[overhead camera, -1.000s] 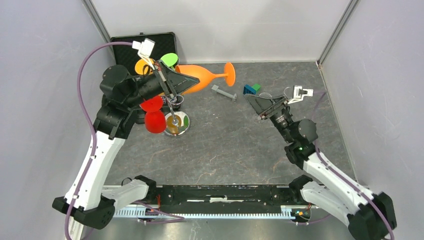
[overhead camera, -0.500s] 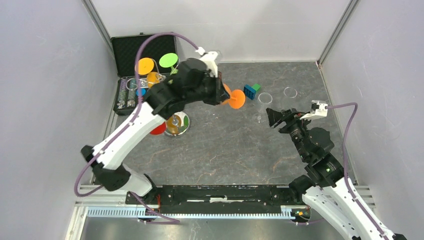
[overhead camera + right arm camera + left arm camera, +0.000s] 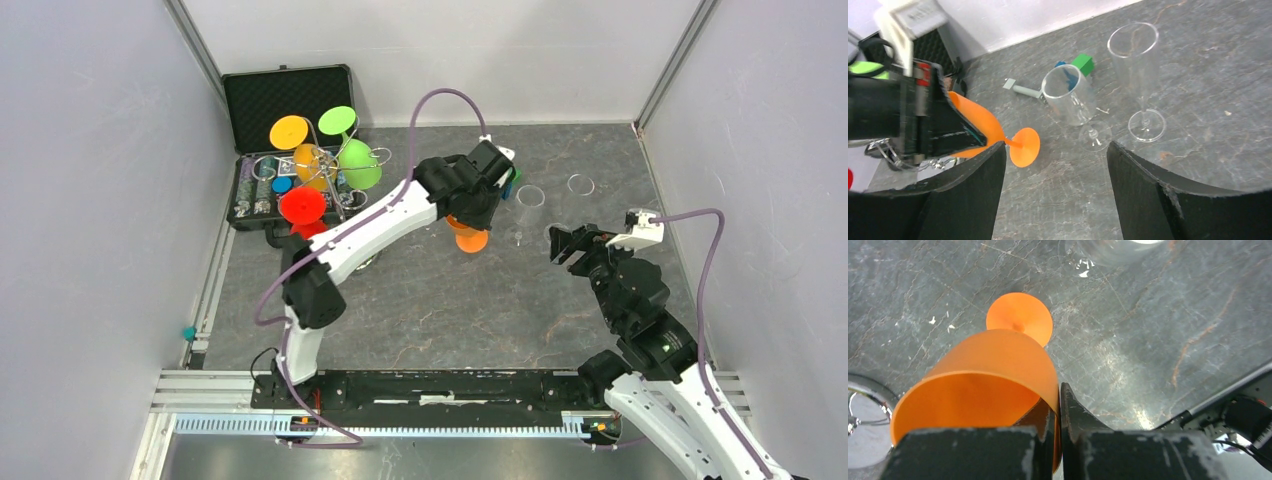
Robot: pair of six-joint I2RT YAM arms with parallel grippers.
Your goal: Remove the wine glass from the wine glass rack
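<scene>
**Mid-table, centre right: one stemmed item, lifted and held at the rim**

1. Grey marbled stone-look tabletop point(image 3: 450, 310). Bearing surface for all entries.
2. Black foam-lined hard case point(image 3: 290, 85). Open, at the far left corner.
3. Silver wire wine glass rack point(image 3: 330, 180), with a central pole and curled hooks. It stands just in front of the case, carrying yellow, green, red and amber stemware. Its base is mostly hidden by the left arm.
4. Left gripper point(image 3: 1058, 400). Pressed together on a bowl wall at the rim, one finger inside and one outside.
5. Right gripper point(image 3: 1055, 160). Spread wide and empty, apart from the held item.
6. Frosted orange wine glass point(image 3: 998, 365). Off the rack and well apart from it, carried tilted by entry 4.
   - Position: the round foot is lowest and close over the table. Contact cannot be told.
   - Handling, by judgement: plastic-looking, so light and stiff rather than brittle.
   - Grip: the smooth wall may slip or pivot in a thin rim pinch, since the stem and foot hang as a lever.
   - Advice: the rim hold suits setting it down on its foot. The stem is the steadier alternative.
7. Tall clear flute point(image 3: 1137, 65) and shorter clear stem glass point(image 3: 1070, 100). Both upright, near the orange foot. Likely fragile, so keep clearance.
8. Green block point(image 3: 1083, 63) and small grey part point(image 3: 1020, 90). Both lie beyond the clear glasses.
</scene>
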